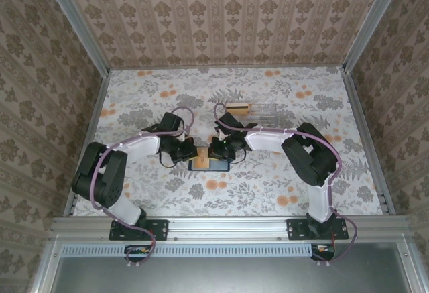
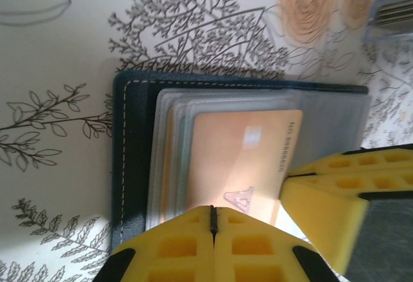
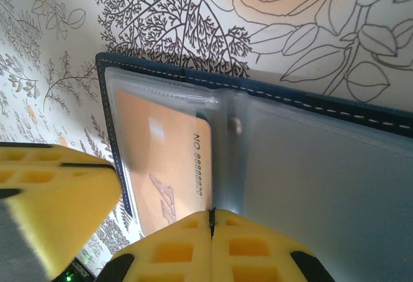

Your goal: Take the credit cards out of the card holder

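Observation:
The dark navy card holder (image 1: 209, 165) lies open on the floral table between both grippers. Its stitched edge (image 2: 129, 166) and blue-grey clear pockets (image 2: 169, 153) show in the left wrist view, with an orange credit card (image 2: 245, 159) in the top pocket. My left gripper (image 2: 213, 212) is shut, its yellow tips down on the near edge of that card. In the right wrist view the same card (image 3: 164, 166) sits left of the fold, beside an empty pocket face (image 3: 322, 179). My right gripper (image 3: 211, 215) is shut, its tips at the card's inner edge. Nothing shows between either pair of jaws.
A clear plastic box (image 1: 251, 110) with an orange card in it lies behind the card holder. The right gripper's yellow fingers (image 2: 342, 191) stand close on the right in the left wrist view. Metal rails and patterned walls border the table (image 1: 335, 186).

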{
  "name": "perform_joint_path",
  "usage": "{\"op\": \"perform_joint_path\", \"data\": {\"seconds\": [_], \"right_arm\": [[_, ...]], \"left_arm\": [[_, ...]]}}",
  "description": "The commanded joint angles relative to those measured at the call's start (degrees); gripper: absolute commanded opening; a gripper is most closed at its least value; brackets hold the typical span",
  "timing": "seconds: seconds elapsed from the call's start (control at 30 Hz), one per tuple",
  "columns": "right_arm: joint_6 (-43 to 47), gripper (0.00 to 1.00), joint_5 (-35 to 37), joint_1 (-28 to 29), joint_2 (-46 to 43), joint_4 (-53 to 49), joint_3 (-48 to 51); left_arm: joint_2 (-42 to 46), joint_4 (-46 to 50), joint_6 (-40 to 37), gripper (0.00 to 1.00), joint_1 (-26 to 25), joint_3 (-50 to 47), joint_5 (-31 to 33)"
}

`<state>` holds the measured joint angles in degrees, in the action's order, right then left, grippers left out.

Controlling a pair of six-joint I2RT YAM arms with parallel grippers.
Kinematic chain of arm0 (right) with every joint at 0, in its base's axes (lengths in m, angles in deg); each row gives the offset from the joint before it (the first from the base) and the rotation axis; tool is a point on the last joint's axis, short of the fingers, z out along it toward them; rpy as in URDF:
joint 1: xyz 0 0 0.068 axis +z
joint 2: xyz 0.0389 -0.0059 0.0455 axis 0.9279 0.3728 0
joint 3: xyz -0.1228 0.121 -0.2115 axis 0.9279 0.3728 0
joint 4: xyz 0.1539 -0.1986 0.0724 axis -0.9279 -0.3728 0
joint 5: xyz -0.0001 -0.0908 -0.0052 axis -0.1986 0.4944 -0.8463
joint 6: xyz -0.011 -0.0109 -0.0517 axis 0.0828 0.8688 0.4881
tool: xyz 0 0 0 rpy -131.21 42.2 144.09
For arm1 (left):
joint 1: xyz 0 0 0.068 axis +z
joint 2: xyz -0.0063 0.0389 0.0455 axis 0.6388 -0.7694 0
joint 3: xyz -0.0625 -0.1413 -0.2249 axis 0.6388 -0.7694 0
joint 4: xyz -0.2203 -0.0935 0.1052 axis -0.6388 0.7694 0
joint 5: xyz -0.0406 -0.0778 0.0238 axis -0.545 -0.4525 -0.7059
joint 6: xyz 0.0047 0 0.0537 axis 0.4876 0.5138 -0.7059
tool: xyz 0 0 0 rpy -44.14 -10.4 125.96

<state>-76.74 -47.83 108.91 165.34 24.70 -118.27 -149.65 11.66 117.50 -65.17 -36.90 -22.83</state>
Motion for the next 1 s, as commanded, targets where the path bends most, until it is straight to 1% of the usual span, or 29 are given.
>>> {"op": "perform_joint_path", "data": {"seconds": [0.0,0.27,0.47,0.57,0.63,0.87,0.97], "right_arm": [[-0.3,0.0,0.7,0.3,0.1,0.2,0.6],[0.4,0.0,1.7,-0.4,-1.1,-0.7,2.5],[0.7,0.0,2.1,-1.5,-2.9,-0.8,4.8],[0.8,0.0,1.2,-1.6,-3.2,0.5,5.2],[0.1,0.08,0.3,-1.5,-3.5,2.7,5.8],[-1.9,0.17,-1.5,-1.5,-3.5,7.1,5.9],[-2.5,0.18,-2.0,-1.5,-3.0,8.4,5.7]], "left_arm": [[-1.6,-0.3,-0.6,0.0,-0.3,0.0,0.1],[-2.1,2.5,-1.7,0.0,0.5,-1.0,3.7],[-2.5,2.7,-2.3,0.0,1.1,-1.5,3.7],[-2.6,2.5,-2.2,0.0,1.1,-1.5,3.4],[-2.5,2.4,-2.3,0.0,1.1,-1.4,3.3],[-2.8,2.0,-2.0,0.0,1.1,-1.5,2.9],[-2.9,1.9,-2.1,0.0,1.2,-1.4,2.8]]}}
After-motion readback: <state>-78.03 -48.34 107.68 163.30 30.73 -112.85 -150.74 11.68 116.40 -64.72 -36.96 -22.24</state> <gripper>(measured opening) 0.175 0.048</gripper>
